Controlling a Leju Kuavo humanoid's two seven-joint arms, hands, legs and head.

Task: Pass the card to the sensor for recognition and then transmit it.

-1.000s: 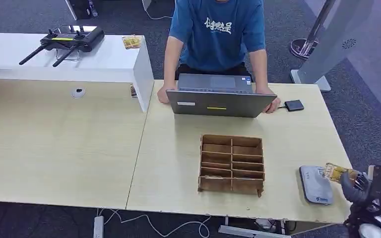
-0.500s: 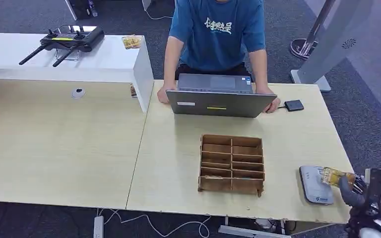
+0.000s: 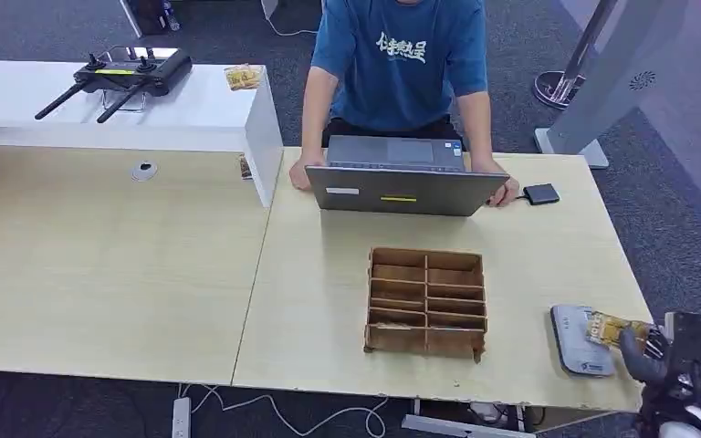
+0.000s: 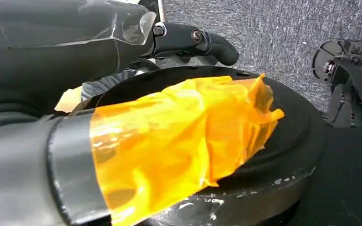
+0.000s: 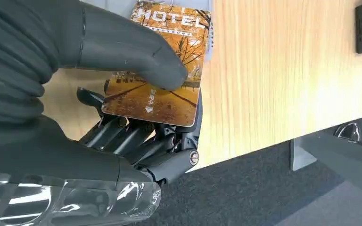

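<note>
Pale wood runs across the desk (image 3: 128, 265), and reading it from the left I meet first the white shelf (image 3: 192, 114) with a black controller (image 3: 132, 71) parked on it, well out of my way. Next comes the person (image 3: 400, 64) leaning over a grey laptop (image 3: 406, 187), both palms on the table edge, probably watching for the reading to come through. In front of that stands the brown rack (image 3: 427, 302) of open slots, near my working corner; I judge it is where cards wait or end up, though I cannot tell which.

Further right lies the grey sensor (image 3: 580, 339), flat by the near edge so that I can reach it from below. My right hand (image 3: 641, 351) pinches the card (image 5: 158, 70), thumb on its face and fingers underneath, leaving the far end free. That end hangs over the sensor's right side; whether it touches I cannot tell. I hold it flat and low because the reader needs the card close, and the next step, as I judge it, is to pass it on.

The card shows autumn trees and the word "HOTEL" in white, with smaller characters and an arrow lower down that I cannot read.

My left hand (image 4: 195, 40) hangs by the floor, its fingers curled with nothing in them.
</note>
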